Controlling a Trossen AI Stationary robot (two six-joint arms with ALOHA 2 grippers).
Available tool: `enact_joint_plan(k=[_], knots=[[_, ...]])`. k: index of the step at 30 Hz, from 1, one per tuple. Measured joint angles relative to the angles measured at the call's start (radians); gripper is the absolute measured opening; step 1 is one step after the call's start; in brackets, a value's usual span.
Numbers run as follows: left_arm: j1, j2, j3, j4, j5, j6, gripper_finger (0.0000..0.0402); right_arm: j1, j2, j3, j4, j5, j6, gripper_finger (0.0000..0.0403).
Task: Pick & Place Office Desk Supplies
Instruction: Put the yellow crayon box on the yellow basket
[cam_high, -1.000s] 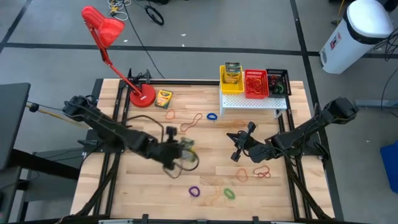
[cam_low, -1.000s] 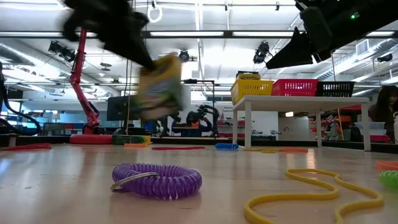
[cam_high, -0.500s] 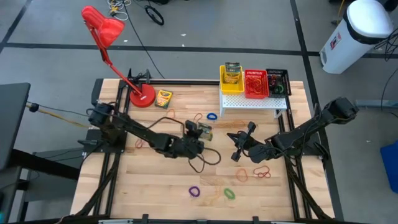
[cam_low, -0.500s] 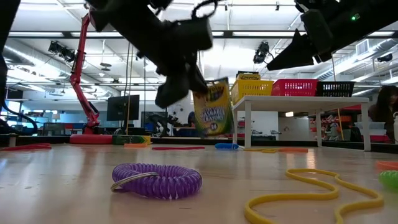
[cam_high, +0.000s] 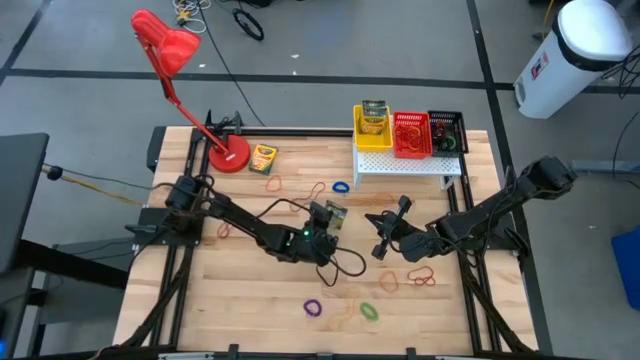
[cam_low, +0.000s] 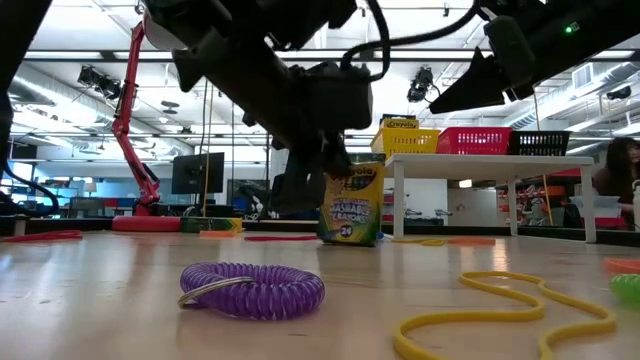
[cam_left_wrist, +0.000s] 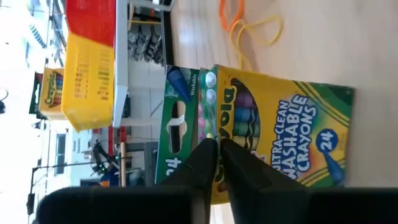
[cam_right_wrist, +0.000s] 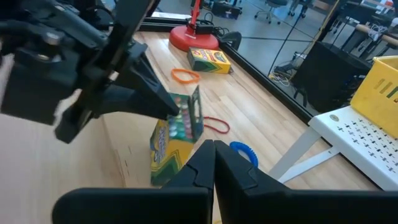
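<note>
My left gripper (cam_high: 322, 224) sits right at the top of a crayon box (cam_high: 333, 213). The box stands upright on the wood near the middle of the table (cam_high: 250, 300), with its long axis vertical, its foot flat on the boards and its printed face square to the low camera. In my left wrist view the gripper lies over the box's top flap, but I cannot tell whether it clamps the flap or has let it go. My right gripper (cam_right_wrist: 213, 144) is clenched on nothing and hovers just beside the box on its right, pointing at it. Past the box lie an orange loop and a yellow loop (cam_left_wrist: 258, 31), then a blue loop (cam_high: 340, 187). Beyond them stands the white shelf (cam_high: 405, 165) at the table's far edge. It carries the yellow basket (cam_high: 372, 125), which already has a box in it, then the red basket (cam_high: 411, 135) and the black basket (cam_high: 447, 130). From the standing box the yellow basket lies farther off and a little to the right, raised above the table. I judge the box would need a lift clear of the shelf's edge before it travels that way. My left arm is the one at the box, while my right is nearer the baskets. A second box (cam_high: 262, 157) lies flat beside the red lamp (cam_high: 225, 155), well apart on the left.
</note>
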Motion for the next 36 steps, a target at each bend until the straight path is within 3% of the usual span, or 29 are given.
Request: enact_joint_plan(k=[8,19,25,28,31,36], knots=[[-0.030,-0.003,0.037,-0.008,0.021,0.008,0.0095,0.000,0.000,0.000,-0.005,0.000,0.001,0.0007],[-0.037,-0.008,0.038,-0.028,0.008,0.002,0.0130,0.000,0.000,0.000,-0.005,-0.015,0.003,0.0007],[-0.046,-0.074,0.038,-0.168,0.020,-0.147,0.0160,0.000,0.000,0.000,-0.005,-0.019,0.003,0.0007],[-0.041,-0.116,0.038,-0.303,0.137,-0.291,0.0162,0.000,0.000,0.000,-0.004,-0.019,0.003,0.0007],[-0.007,-0.141,0.038,-0.377,0.374,-0.423,0.0151,0.000,0.000,0.000,-0.001,-0.019,0.003,0.0007],[0.097,-0.141,0.038,-0.327,0.585,-0.395,0.0135,0.000,0.000,0.000,0.006,-0.020,0.003,0.0007]])
